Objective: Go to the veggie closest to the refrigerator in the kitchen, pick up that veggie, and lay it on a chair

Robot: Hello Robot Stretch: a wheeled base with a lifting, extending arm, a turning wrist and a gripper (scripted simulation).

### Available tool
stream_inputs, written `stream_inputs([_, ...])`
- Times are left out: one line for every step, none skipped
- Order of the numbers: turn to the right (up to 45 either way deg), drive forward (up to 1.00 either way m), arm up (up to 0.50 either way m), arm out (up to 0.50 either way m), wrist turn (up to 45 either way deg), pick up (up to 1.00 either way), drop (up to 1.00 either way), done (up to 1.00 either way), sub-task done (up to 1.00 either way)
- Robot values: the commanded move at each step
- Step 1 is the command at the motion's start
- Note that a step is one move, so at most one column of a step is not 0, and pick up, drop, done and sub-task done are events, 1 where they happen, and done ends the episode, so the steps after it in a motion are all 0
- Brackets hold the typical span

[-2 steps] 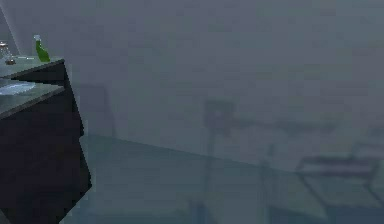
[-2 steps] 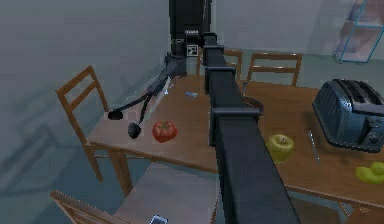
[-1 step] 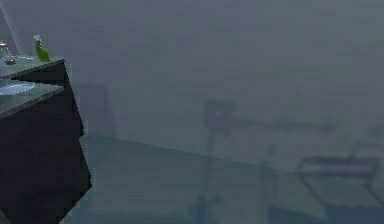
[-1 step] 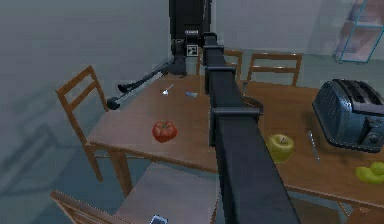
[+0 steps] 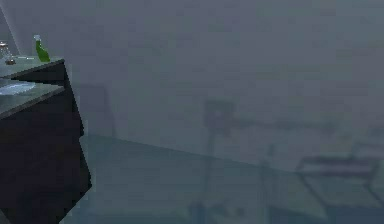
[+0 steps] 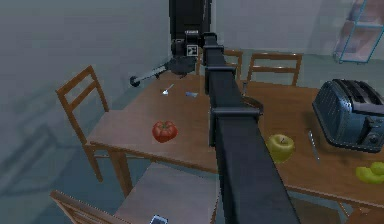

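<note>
A red tomato [image 6: 165, 131] lies on the wooden dining table [image 6: 200, 125], toward its left side. My arm [image 6: 235, 140] reaches out over the tabletop. The gripper [image 6: 143, 77] stands past the table's far left corner, farther out than the tomato. Its thin fingers [image 6: 152, 74] point left with only bare floor behind them, and it holds nothing. A wooden chair [image 6: 85, 97] stands at the table's left end, close to the fingers. Two more chairs [image 6: 272, 67] stand along the far side, and a chair seat [image 6: 170, 190] shows at the near side.
On the table are a yellow-green apple [image 6: 282, 147], a dark toaster [image 6: 347, 112], another green fruit [image 6: 371, 173] and small utensils [image 6: 168, 90]. In the forward view a dark counter [image 5: 40, 140] with a green spray bottle [image 5: 41, 48] stands at the left; open floor lies ahead.
</note>
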Motion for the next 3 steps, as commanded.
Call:
stream_inputs([0.0,0.0,0.0,0.0,9.0,0.0,0.0,0.0,0.0])
stream_inputs([0.0,0.0,-0.3,0.0,0.0,0.0,0.0,0.0,0.0])
stream_inputs([0.0,0.0,0.0,0.0,0.0,1.0,0.0,0.0,0.0])
